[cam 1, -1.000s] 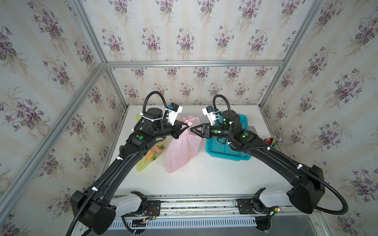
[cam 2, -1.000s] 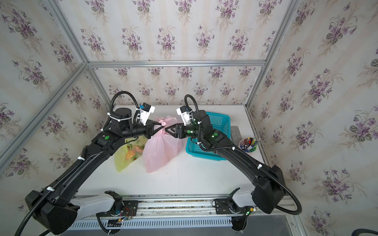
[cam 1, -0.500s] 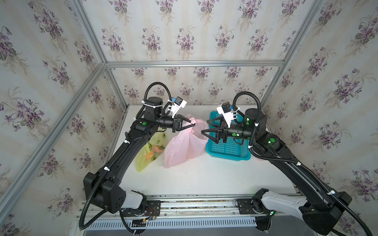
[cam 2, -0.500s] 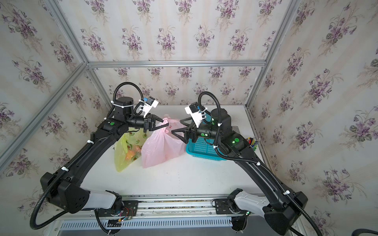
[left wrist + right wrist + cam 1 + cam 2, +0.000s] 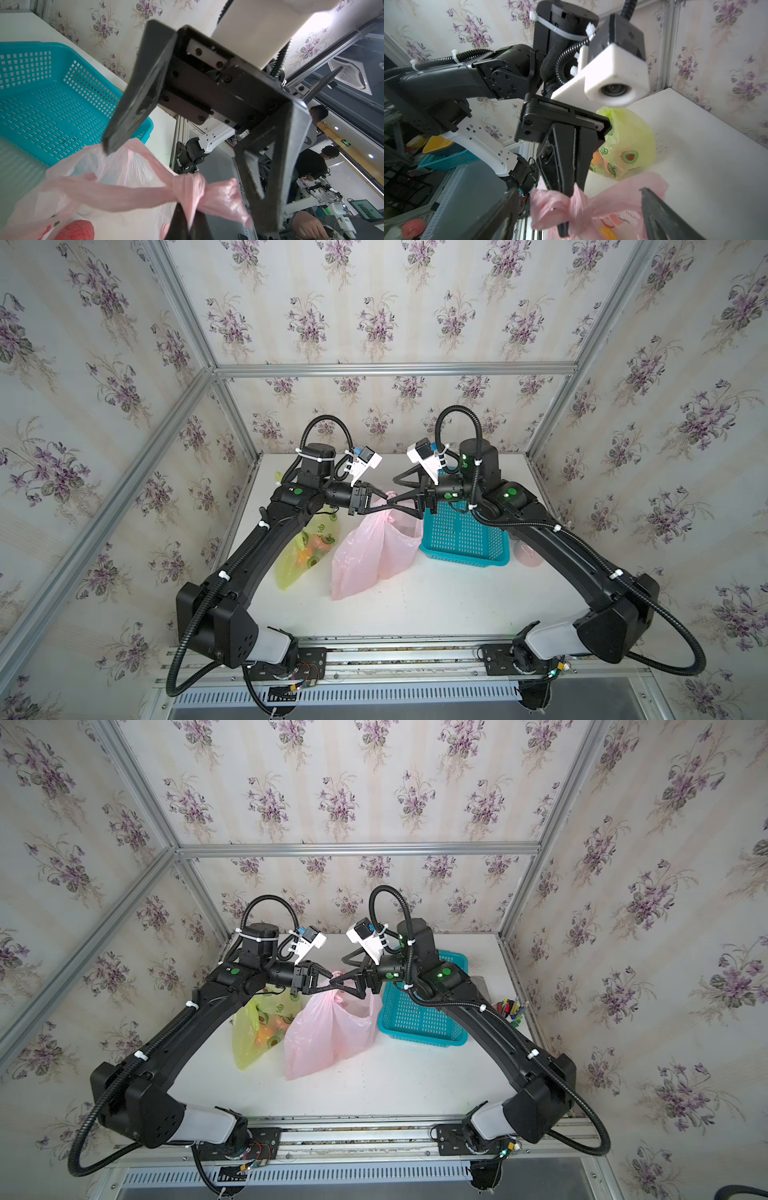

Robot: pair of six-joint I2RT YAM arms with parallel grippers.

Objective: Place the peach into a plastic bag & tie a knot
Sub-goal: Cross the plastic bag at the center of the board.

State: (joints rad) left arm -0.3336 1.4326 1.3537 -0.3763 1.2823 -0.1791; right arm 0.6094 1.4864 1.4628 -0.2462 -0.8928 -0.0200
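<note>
Over the white table, the left arm and right arm meet above the pink bag. The bag slumps at centre frame in both top views, with the blue basket on its right and a yellow-green bag on its left. The left gripper is clamped shut on a tail of plastic at the knot. The right gripper stands wide open and holds nothing, its jaws straddling that same knot and the shut left jaws. The peach shows as a reddish lump low inside the pink bag, at the bottom left of the left wrist view. From the room, the danger looks like crowding: if the right jaws closed where they are, they would likely pinch the left gripper rather than plastic, and a tug could drag the bag against the basket. The knot looks bunched rather than cinched, so a release now may let it slacken. Half a second ago the right gripper hung back by the basket's left rim, apart from the bag, and it has since swung in to the knot. A second ago its jaws stood narrower.
</note>
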